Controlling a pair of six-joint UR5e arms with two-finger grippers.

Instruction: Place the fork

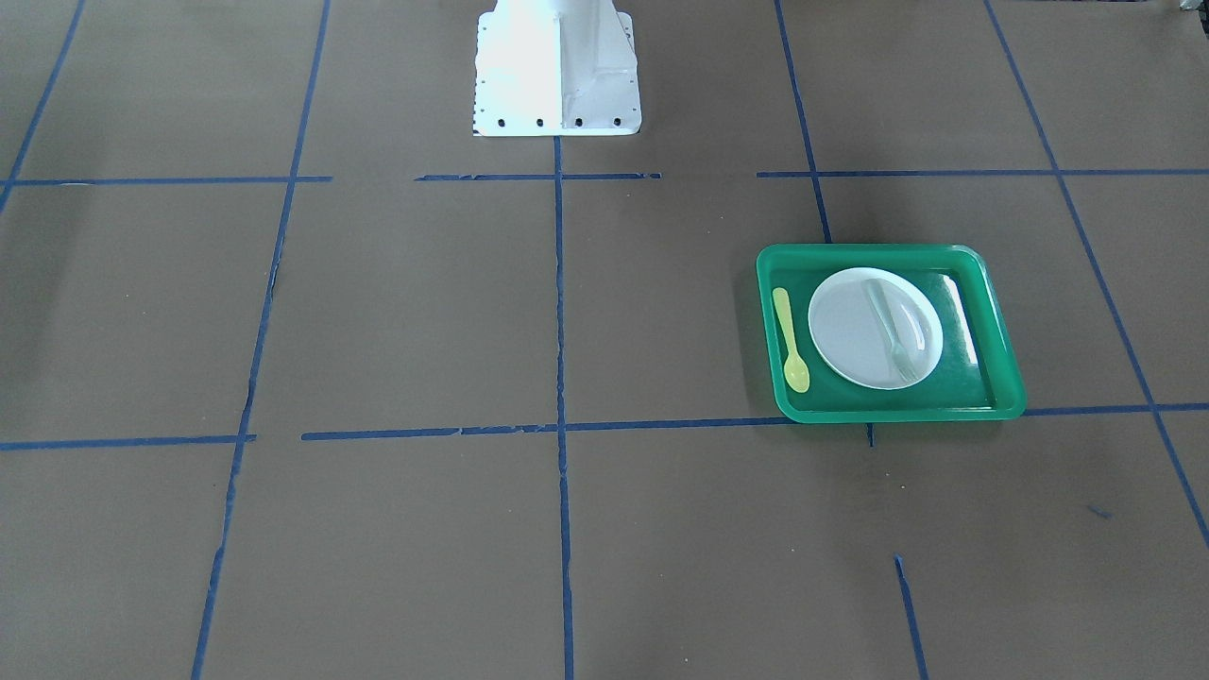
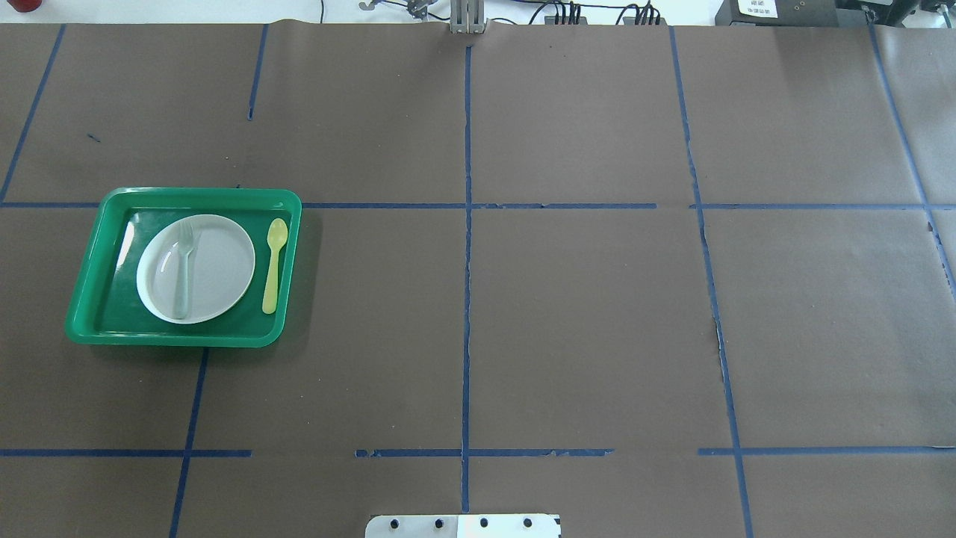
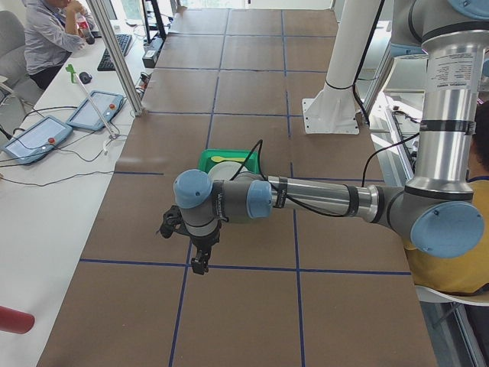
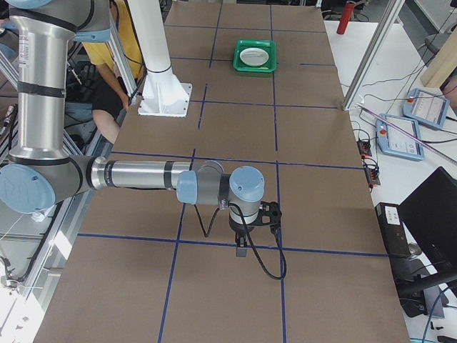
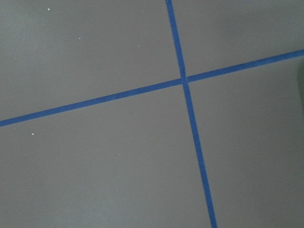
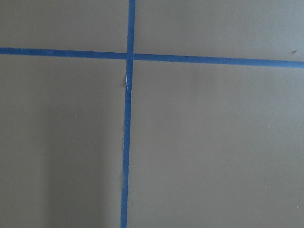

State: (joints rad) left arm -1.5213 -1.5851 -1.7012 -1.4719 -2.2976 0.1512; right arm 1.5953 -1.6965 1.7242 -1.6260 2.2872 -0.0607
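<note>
The pale translucent fork [image 1: 893,331] lies lengthwise on the white plate [image 1: 850,331], which sits in the green tray [image 1: 888,413]. In the overhead view the fork [image 2: 183,265], plate [image 2: 220,269] and tray [image 2: 179,338] are at the table's left. My left gripper [image 3: 200,264] hangs above the table, short of the tray [image 3: 229,159], and shows only in the exterior left view. My right gripper [image 4: 240,250] is far from the tray [image 4: 255,56] and shows only in the exterior right view. I cannot tell whether either is open or shut. Both wrist views show only brown paper and blue tape.
A yellow spoon [image 2: 274,265] lies in the tray beside the plate. The white robot pedestal [image 1: 557,71] stands at the table's robot side. Teach pendants [image 3: 95,111] and an aluminium post [image 3: 122,57] are on the operators' side, where a person [image 3: 53,30] sits.
</note>
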